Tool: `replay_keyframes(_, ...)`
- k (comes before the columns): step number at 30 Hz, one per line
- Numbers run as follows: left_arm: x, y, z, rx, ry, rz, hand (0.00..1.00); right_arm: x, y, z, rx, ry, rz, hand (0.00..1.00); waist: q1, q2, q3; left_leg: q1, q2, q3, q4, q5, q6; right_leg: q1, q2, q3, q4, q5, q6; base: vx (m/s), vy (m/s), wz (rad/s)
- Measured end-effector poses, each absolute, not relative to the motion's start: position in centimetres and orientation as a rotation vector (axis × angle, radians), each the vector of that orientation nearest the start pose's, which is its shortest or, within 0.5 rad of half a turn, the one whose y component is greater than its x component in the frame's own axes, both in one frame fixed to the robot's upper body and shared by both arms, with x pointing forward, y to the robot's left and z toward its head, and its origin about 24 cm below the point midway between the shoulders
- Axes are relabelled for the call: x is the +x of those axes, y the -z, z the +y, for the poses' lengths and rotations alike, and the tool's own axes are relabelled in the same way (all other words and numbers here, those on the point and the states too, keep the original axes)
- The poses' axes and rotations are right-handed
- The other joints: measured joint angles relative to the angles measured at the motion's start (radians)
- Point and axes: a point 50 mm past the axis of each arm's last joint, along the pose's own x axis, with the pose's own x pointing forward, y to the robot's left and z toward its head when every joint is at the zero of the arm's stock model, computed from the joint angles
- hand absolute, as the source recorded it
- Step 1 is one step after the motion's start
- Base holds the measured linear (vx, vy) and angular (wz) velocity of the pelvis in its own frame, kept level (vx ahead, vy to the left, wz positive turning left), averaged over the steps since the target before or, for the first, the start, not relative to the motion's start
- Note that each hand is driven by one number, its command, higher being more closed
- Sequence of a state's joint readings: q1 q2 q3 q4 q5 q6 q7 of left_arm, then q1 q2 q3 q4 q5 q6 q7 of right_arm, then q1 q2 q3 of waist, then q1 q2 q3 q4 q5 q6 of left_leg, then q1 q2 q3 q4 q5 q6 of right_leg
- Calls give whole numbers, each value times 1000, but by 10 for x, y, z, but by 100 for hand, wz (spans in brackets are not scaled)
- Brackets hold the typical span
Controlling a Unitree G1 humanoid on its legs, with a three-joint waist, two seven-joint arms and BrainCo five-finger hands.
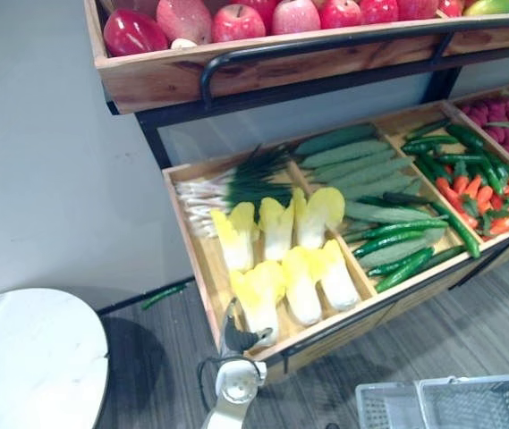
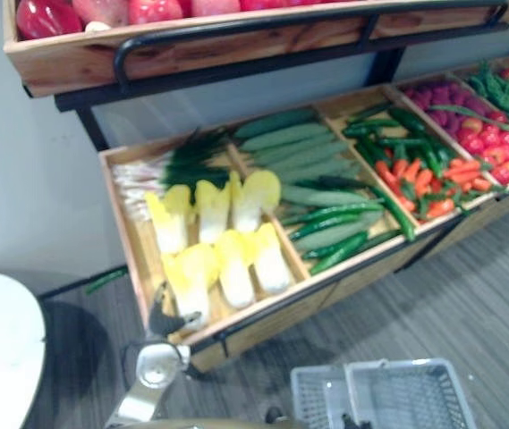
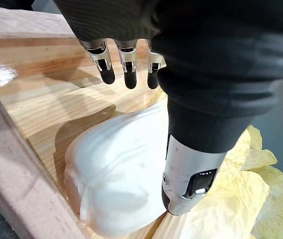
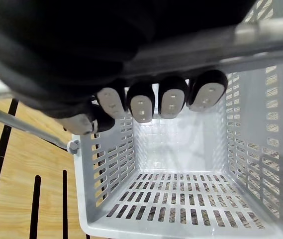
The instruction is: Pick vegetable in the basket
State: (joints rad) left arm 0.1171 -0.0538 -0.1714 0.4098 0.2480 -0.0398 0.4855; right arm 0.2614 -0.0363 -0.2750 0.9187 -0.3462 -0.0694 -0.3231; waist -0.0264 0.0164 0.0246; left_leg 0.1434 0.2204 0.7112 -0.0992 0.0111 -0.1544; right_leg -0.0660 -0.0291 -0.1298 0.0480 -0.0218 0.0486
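Cabbage [image 1: 258, 299], pale yellow with a white base, lies at the front left of the wooden crate [image 1: 191, 259], low and left of centre in the eye views. It looks to be the one chosen for picking. The left hand [image 1: 239, 336] is right at its base. In the left wrist view the fingers [image 3: 127, 74] hang straight and a little spread above the white end without touching it. The thumb [image 3: 188, 179] lies close against its side, and nothing is gripped yet.

At the lower right, the right hand [image 4: 171, 102] has its fingers curled round the handle [image 4: 260, 35] of the grey basket [image 1: 478, 382], which is empty. The task therefore seems to be at its start. The reach is made, but closing on the cabbage, lifting it and setting it in the basket are all left to do.

A round white surface [image 1: 30, 357] fills the lower left corner, with a pale wall [image 1: 48, 161] above it. Just right of it a stray green vegetable [image 1: 165, 293] lies on the grey plank floor [image 1: 469, 331]. The crate holds spring onions [image 1: 227, 186] and more cabbages, then cucumbers [image 1: 397, 259] and carrots [image 1: 482, 192] further right. Across the top of the frame a shelf [image 1: 147, 80] carries red apples [image 1: 236, 22].
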Motion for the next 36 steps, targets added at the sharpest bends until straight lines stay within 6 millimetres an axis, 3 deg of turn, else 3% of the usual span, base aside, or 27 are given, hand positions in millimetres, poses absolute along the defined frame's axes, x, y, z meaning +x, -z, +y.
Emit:
replay_keyframes(9, 192, 77, 124, 340, -257, 459, 0, 51, 152, -224, -401, 423, 1079, 100, -1, 3, 1, 8, 2, 43, 4, -1, -2, -19, 12, 37, 3, 7, -4, -23, -26, -14)
replay_keyframes(17, 202, 89, 135, 520, -350, 485, 0, 62, 150, -226, -414, 398, 1039, 100, -4, 7, 4, 16, 2, 137, 4, -10, -14, -74, 33, 139, 4, 27, -4, -87, -32, -37)
replay_keyframes(19, 205, 91, 138, 566, -380, 493, 0, 65, 149, -226, -418, 386, 1028, 100, -9, 10, 6, 16, 2, 162, 4, -15, -21, -92, 42, 167, 6, 28, -1, -104, -34, -40)
replay_keyframes(23, 208, 94, 155, 664, -505, 536, 0, 77, 147, -222, -438, 333, 975, 100, -55, 5, 9, -6, 15, 203, 31, -27, -32, -136, 74, 254, 6, 27, -2, -123, -62, -43)
replay_keyframes(24, 210, 93, 159, 690, -526, 552, 100, 79, 147, -223, -449, 315, 964, 100, -56, 5, 9, -18, 21, 212, 48, -34, -32, -151, 82, 279, 6, 27, -2, -126, -72, -40)
replay_keyframes(27, 217, 90, 163, 750, -551, 561, 100, 84, 145, -224, -474, 286, 937, 100, -60, 3, 12, -40, 23, 216, 64, -37, -32, -177, 90, 306, 6, 29, 1, -97, -50, -25)
replay_keyframes(31, 222, 86, 172, 838, -543, 540, 100, 93, 144, -221, -505, 232, 910, 100, -87, -7, 21, -60, 20, 207, 67, -37, -32, -180, 89, 324, -16, 35, 11, -84, -26, 0)
replay_keyframes(36, 233, 79, 172, 838, -545, 508, 100, 98, 143, -222, -517, 222, 888, 100, -100, -12, 27, -95, 4, 190, 65, -36, -31, -187, 69, 333, -49, 47, 29, -66, 4, 8)
